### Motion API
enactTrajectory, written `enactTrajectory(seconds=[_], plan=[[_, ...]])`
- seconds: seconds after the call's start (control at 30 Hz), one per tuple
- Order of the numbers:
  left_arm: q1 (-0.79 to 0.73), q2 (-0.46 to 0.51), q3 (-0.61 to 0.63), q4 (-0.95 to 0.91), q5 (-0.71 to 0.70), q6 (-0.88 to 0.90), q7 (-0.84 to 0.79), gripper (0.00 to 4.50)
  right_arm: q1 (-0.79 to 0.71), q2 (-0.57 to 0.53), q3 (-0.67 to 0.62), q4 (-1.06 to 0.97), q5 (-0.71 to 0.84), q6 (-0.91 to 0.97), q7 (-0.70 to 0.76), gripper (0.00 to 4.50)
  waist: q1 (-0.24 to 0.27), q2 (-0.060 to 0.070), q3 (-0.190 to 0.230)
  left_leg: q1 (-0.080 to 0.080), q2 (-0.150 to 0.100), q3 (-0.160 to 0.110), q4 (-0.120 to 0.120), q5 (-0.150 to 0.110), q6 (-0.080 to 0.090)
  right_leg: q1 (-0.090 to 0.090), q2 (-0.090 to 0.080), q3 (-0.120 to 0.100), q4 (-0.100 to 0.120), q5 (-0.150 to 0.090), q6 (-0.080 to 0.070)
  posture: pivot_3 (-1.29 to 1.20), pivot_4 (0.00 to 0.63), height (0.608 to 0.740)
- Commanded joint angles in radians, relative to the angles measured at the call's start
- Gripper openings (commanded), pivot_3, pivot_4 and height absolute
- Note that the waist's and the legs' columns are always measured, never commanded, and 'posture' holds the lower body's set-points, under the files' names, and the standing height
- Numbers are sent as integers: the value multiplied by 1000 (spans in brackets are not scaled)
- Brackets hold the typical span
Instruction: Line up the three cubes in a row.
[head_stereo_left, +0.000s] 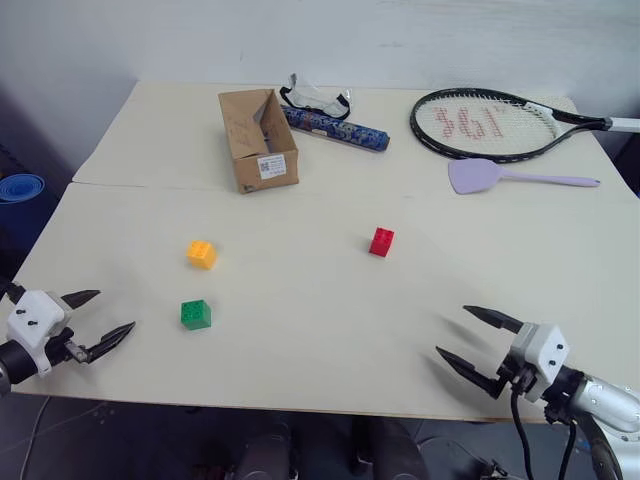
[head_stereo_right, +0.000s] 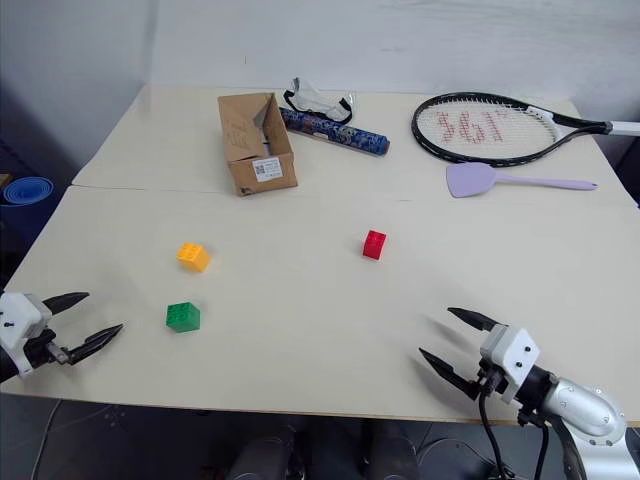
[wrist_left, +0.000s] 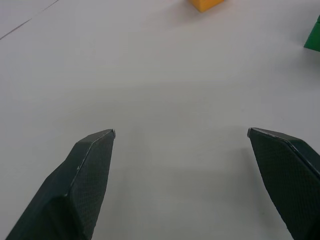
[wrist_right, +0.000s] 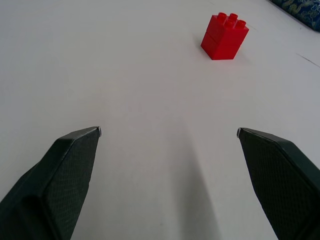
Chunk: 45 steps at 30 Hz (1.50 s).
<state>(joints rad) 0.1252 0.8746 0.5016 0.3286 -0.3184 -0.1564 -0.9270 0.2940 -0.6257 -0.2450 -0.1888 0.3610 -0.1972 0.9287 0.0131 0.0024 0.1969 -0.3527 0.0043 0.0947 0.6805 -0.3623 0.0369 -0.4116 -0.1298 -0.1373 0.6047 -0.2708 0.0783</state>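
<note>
- Left end effector (head_stereo_left: 100, 320) released; small green studded plastic cube (head_stereo_left: 196, 314) just beside it, orange-yellow studded plastic cube (head_stereo_left: 201, 254) farther ahead.
- Right end effector (head_stereo_left: 478, 344) released; small red studded plastic cube (head_stereo_left: 381, 242) well ahead on the pale worktop (head_stereo_left: 300, 300).

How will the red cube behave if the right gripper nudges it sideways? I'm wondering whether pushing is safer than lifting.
The red cube looks taller than it is wide, so a high push may tip it; a low one should slide it. It rests flat on the smooth table, so rolling seems unlikely. It looks like small hard plastic, probably light and stiff.
</note>
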Motion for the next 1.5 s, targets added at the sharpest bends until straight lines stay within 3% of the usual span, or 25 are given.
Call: enactTrajectory(seconds=[0.03,0.27,0.47,0.63,0.83,1.0,1.27,1.5], plan=[[-10,11,33,-35,-25,28,13,4475,19,13,-15,-23,6,-16,-16,4500,0,0,0,0,0,0,0,0,0,0,0,0,0,0,0,0,150,740],[-51,31,16,-244,-239,308,-110,4475,68,66,-88,-62,77,59,-118,4500,4,0,0,0,0,0,0,0,0,0,0,0,2,0,0,0,150,740],[-173,30,-112,-404,-236,335,-184,4475,123,141,-144,-45,78,69,-209,4500,10,0,0,0,-1,0,1,0,-1,0,0,1,2,0,0,0,150,740],[-256,11,-181,-457,-243,365,-194,4475,71,227,-61,-101,37,92,-297,4500,-12,0,0,1,0,2,0,1,0,0,2,2,6,0,0,0,150,740],[-297,-17,-212,-460,-237,370,-193,4475,-133,339,129,-189,-44,245,-465,4500,-35,0,0,1,2,2,1,2,-2,-1,5,3,8,0,-1,0,150,740],[-299,-67,-233,-471,-222,359,-161,4475,-391,533,279,-23,-251,232,-691,4500,-41,0,0,-1,3,2,1,3,-2,-3,6,3,9,-1,-1,0,150,740],[-287,-85,-235,-522,-239,399,-123,4475,-623,670,338,229,-360,173,-839,4500,-43,0,0,-4,5,2,2,4,-2,-5,12,8,6,-1,-2,0,150,740],[-285,-61,-229,-583,-248,449,-109,4475,-687,764,308,365,-405,124,-1012,4500,-47,0,0,-3,9,2,2,5,-7,-6,15,8,9,-2,-4,0,150,740]])
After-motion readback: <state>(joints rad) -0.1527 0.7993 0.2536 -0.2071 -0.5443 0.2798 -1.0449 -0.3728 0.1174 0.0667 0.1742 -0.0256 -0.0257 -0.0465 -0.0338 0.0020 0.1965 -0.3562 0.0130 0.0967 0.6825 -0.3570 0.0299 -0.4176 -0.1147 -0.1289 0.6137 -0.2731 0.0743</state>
